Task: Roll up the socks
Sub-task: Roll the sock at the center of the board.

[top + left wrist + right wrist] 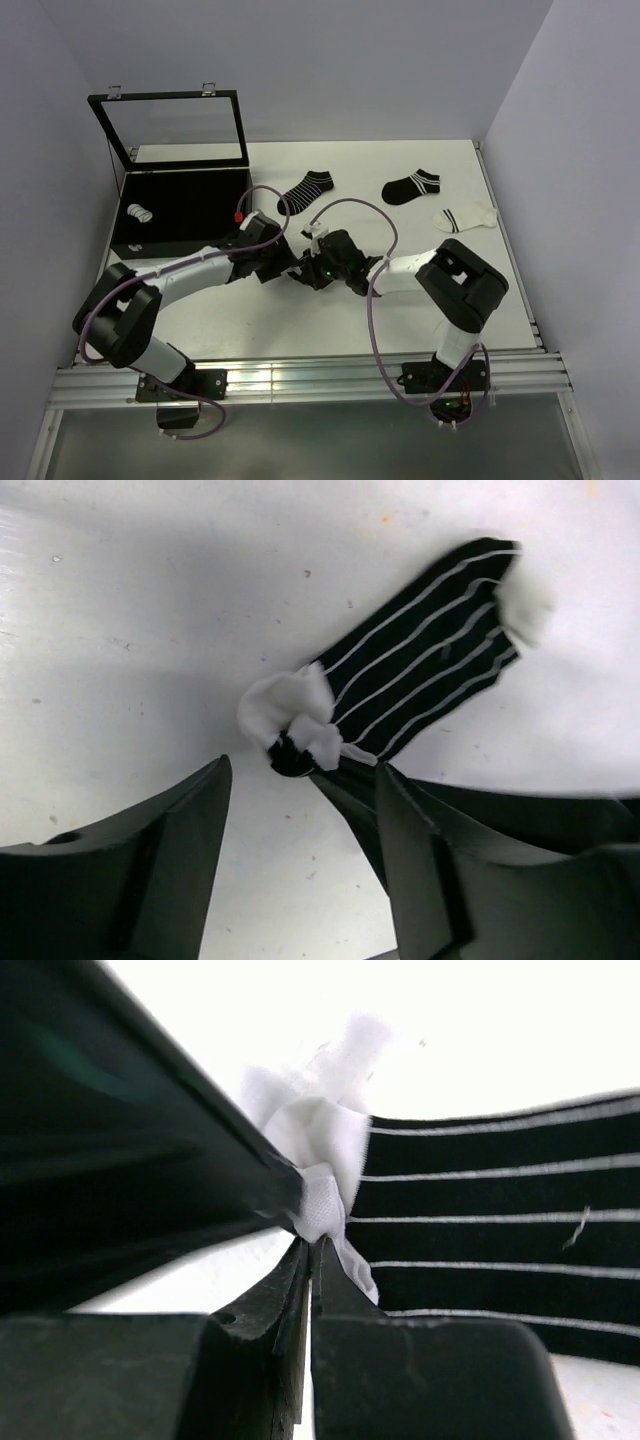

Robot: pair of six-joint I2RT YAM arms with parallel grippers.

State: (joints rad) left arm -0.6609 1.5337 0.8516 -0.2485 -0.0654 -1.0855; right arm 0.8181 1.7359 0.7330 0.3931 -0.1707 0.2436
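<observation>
We see the right gripper (pixel 308 1248) pinched shut on the bunched white end of the black sock with thin white stripes (pixel 420 670), which lies just right of the open black glass-lidded case (pixel 180 215). Left gripper (pixel 305 775) jaws apart, tips just beside that bunch, gripping nothing.

Left arm (pixel 190 268), right arm (pixel 405 268): white links, black joints; purple cables (pixel 371 320); matte black fingers (pixel 170 870).
</observation>
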